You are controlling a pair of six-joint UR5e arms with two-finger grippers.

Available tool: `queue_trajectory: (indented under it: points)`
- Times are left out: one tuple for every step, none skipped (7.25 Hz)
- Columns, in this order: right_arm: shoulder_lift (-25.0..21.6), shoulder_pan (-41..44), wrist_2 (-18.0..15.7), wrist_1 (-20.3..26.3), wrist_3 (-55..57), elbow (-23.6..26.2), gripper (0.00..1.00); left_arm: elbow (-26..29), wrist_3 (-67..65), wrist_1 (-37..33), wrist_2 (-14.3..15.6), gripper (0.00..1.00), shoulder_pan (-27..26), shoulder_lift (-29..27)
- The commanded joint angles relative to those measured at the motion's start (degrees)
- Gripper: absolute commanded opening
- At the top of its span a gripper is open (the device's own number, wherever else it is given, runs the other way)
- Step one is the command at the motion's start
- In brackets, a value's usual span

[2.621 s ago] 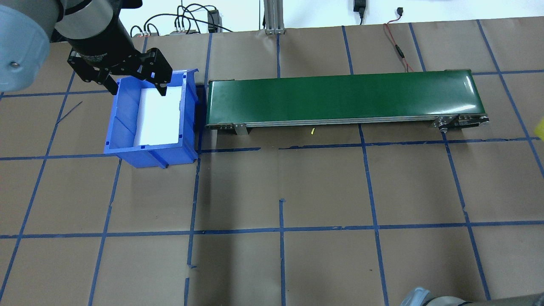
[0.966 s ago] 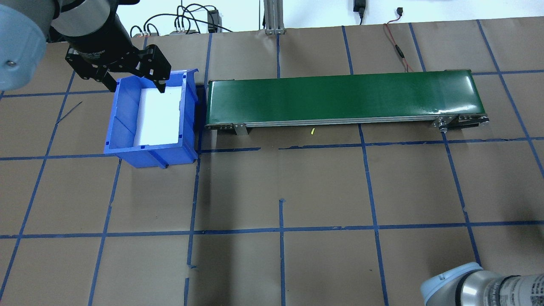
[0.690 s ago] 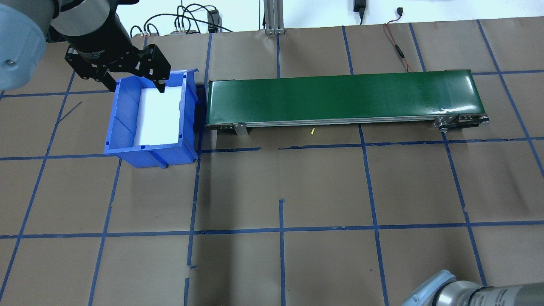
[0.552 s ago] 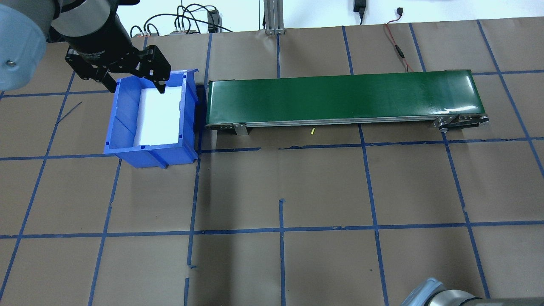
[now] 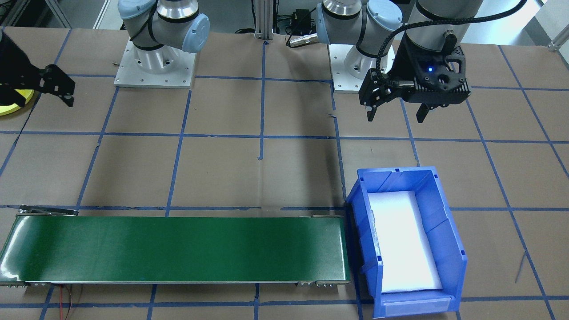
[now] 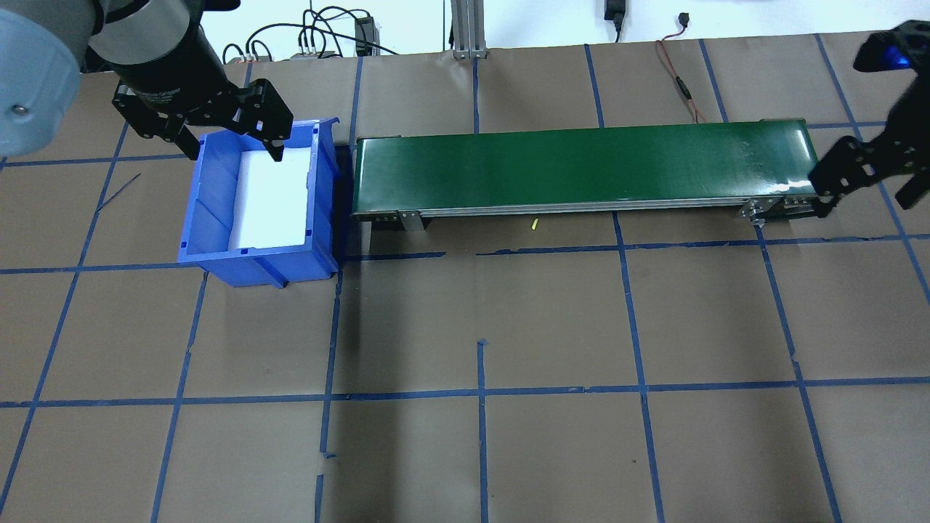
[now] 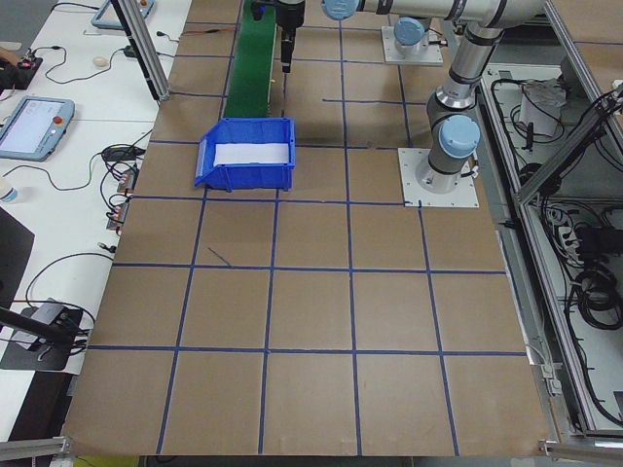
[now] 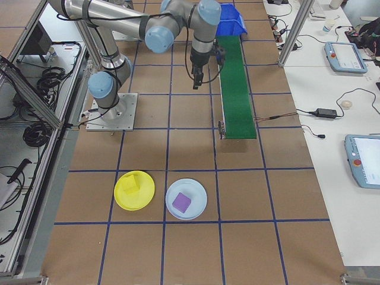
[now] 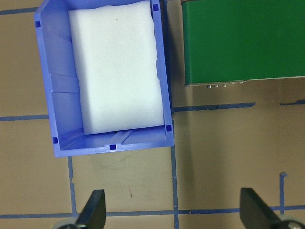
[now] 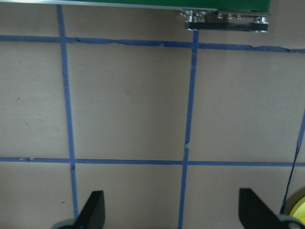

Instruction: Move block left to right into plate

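Right end effector [image 6: 864, 196] newly in overhead view, spread, half cut off; left end effector [image 6: 234, 154] spread, unmoved.

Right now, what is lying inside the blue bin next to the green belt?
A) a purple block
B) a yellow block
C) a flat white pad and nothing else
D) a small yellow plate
C: the blue bin holds only a flat white pad on its floor, seen clearly from the left wrist camera too. A yellow block sits on the yellow plate far off at the other end of the table.
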Motion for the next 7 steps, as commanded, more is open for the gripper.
queue_trajectory:
  points:
    - [1.65,18.12,1.40,3.19,22.97,-5.11,1.00,0.06,0.00,-0.16,0.16,1.00,-0.14,0.12]
    - [2.71,20.46,5.06,0.14,26.37,-5.02,1.00,-0.03,0.00,-0.07,-0.19,1.00,-0.05,0.13]
    - [2.89,20.74,5.53,-0.50,26.49,-5.02,1.00,-0.12,0.00,-0.07,-0.28,1.00,-0.05,0.13]
    - [2.98,20.74,5.45,-0.60,26.49,-4.76,1.00,-0.03,0.00,-0.07,-0.11,1.00,-0.05,0.13]
    - [2.98,20.74,5.28,-0.60,26.49,-4.50,1.00,0.05,0.00,-0.07,-0.02,1.00,-0.05,0.21]
    - [2.98,20.66,5.19,-0.51,26.41,-4.32,1.00,-0.21,0.00,0.02,-0.02,1.00,-0.05,0.13]
    - [2.98,20.66,5.10,-0.42,26.41,-4.32,1.00,-0.03,0.00,-0.07,0.07,1.00,-0.05,0.13]
